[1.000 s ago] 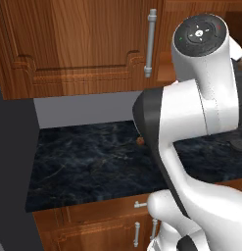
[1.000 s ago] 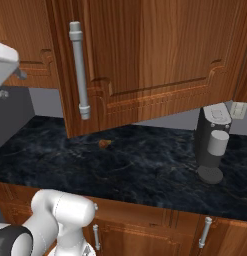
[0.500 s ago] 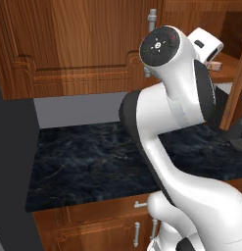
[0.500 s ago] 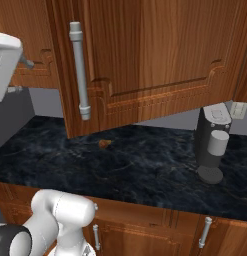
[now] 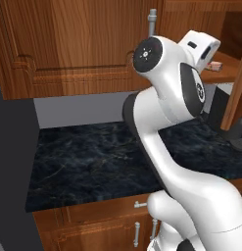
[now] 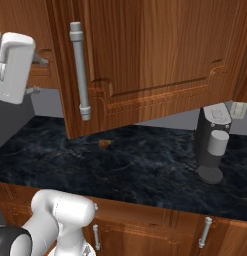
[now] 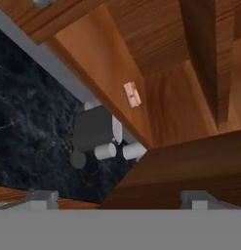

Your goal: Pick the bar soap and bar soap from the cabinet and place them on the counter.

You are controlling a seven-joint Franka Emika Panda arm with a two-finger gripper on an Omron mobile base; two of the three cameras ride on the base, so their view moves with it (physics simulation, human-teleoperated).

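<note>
The gripper (image 7: 117, 202), jaws wide apart and empty, faces the cabinet (image 7: 190, 117); 1 bar soap (image 7: 132, 94) lies back from the shelf's front edge. Centre on it squarely before closing.

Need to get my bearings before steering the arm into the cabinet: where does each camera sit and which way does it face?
Left base view: behind the arm on its left, facing the counter and cabinet; the white arm rises at right, its hand near the bar soap on the shelf.
Right base view: behind on the right, facing the open cabinet door and a dark grey appliance; arm base at lower left.
Hand view: rolled, looking along the jaws at the bar soap on the shelf.
Shared: both base views show the counter and cabinet.
</note>
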